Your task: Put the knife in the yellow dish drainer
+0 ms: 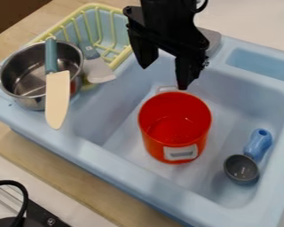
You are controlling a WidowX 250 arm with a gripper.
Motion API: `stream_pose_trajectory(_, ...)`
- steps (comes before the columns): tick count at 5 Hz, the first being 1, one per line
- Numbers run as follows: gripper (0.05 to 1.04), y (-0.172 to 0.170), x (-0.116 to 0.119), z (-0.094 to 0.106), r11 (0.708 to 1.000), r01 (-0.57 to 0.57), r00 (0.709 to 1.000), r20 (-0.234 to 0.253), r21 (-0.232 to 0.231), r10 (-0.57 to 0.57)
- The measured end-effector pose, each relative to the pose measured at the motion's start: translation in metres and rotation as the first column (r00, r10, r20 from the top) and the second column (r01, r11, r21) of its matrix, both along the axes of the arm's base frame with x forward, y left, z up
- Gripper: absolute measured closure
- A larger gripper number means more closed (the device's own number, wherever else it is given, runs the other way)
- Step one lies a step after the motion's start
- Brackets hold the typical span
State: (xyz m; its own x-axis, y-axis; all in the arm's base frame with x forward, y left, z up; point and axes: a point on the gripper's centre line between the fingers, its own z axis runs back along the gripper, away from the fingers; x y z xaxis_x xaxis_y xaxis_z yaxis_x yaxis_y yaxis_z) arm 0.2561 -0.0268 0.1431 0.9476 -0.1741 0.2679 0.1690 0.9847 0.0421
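Teal-handled, cream-bladed toy knife lies atop the round steel pot, blade overhanging; probably light, stiff, slick plastic, best gripped mid-handle; black two-finger pincer hangs spread above round red pot.
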Motion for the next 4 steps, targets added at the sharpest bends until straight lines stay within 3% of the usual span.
stream_pose_trajectory(1, 0.084, 0.000, -0.003, -0.004, 1.000, -0.006, 1.000, -0.022, -0.004, 0.006)
stream_pose_trajectory(2, 0.083, 0.004, -0.013, -0.005, 0.993, -0.107, 0.991, -0.087, -0.044, 0.103)
stream_pose_trajectory(4, 0.083, 0.025, -0.013, 0.008, 0.934, -0.350, 0.937, -0.031, -0.068, 0.349)
